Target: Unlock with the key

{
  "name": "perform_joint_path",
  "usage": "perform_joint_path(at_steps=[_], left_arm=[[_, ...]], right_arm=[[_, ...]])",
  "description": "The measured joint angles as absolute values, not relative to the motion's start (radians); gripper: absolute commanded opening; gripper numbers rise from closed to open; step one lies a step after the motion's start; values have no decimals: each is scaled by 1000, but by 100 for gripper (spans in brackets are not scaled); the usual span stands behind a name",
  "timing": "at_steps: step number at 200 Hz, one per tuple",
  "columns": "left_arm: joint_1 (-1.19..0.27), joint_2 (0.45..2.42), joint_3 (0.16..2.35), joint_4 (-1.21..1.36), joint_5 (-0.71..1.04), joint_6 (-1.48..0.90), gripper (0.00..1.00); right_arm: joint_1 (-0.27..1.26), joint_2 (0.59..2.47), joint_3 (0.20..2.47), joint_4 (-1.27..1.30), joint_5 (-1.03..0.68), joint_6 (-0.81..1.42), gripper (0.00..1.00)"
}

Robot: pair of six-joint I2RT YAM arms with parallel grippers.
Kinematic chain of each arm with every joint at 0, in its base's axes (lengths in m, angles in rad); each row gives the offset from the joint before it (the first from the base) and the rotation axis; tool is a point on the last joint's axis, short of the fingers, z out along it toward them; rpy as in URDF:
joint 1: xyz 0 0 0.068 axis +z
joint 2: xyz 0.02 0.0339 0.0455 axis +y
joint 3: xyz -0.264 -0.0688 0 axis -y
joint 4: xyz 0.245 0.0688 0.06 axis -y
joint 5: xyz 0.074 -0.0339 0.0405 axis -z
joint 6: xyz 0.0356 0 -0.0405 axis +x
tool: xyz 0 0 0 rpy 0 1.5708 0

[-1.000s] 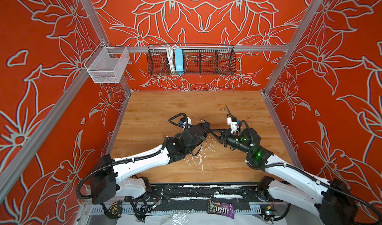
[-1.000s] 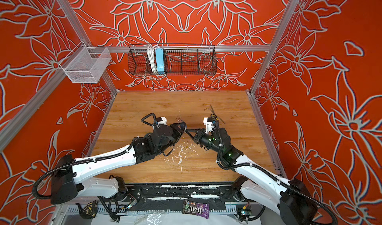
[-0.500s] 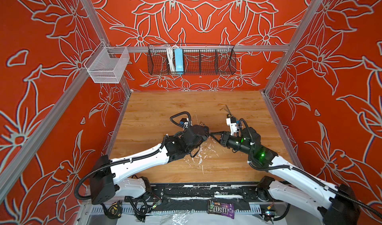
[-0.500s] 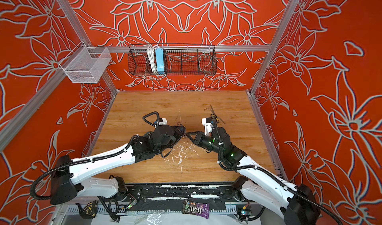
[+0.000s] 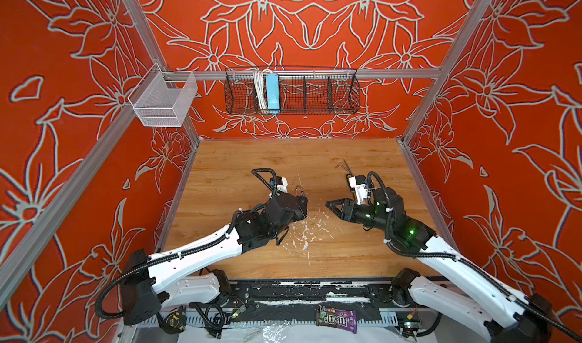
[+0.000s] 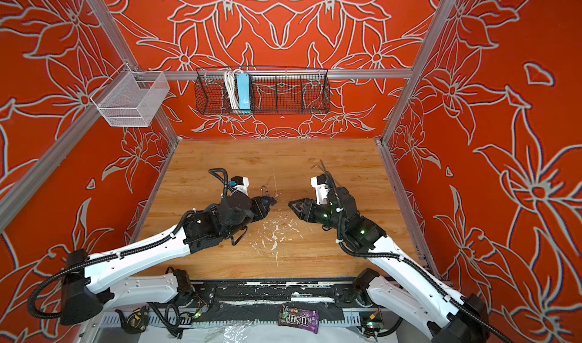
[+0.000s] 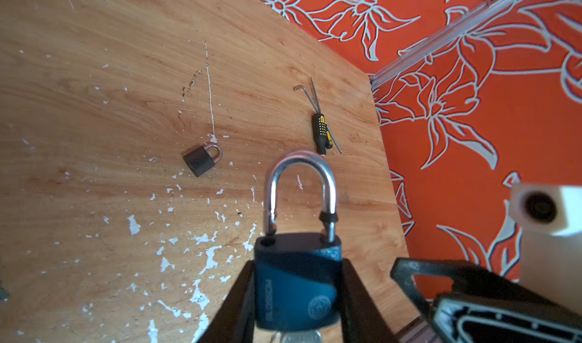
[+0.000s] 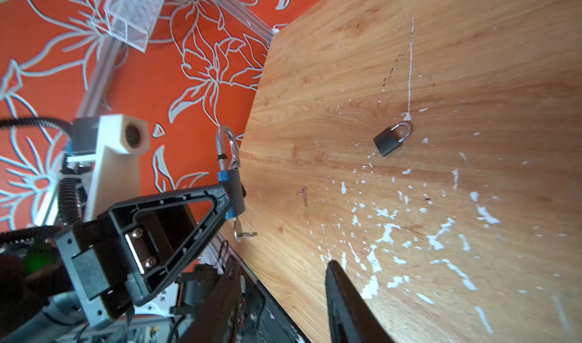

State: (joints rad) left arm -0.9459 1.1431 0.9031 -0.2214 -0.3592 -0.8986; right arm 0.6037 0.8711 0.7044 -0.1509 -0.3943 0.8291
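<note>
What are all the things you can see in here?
blue padlock: one, blue with silver loop, in left hand
key: one, silver, in blue padlock's bottom
small padlock: one, dark grey, lying on table
screwdriver: one, black and yellow, table's far right
hex key: one, silver, crossing screwdriver
wire basket: one, black, back wall
power strip: one, blue, in wire basket
mesh basket: one, white, left wall
candy packet: one, purple, front edge
table: one, wooden, middle
left hand: one, black, gripping blue padlock
right hand: one, black, open, empty
</note>
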Motion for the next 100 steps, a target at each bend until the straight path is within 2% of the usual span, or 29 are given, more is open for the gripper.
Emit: perform_joint_path(at_steps=[39,100], left_arm=[[-946,1107,784,-117,-286,-620,0],[-946,1043,559,96,-237,-313,0]], right_arm=[[568,899,740,-241,-447,751,51],[562,982,838,-335,-488,637,55]])
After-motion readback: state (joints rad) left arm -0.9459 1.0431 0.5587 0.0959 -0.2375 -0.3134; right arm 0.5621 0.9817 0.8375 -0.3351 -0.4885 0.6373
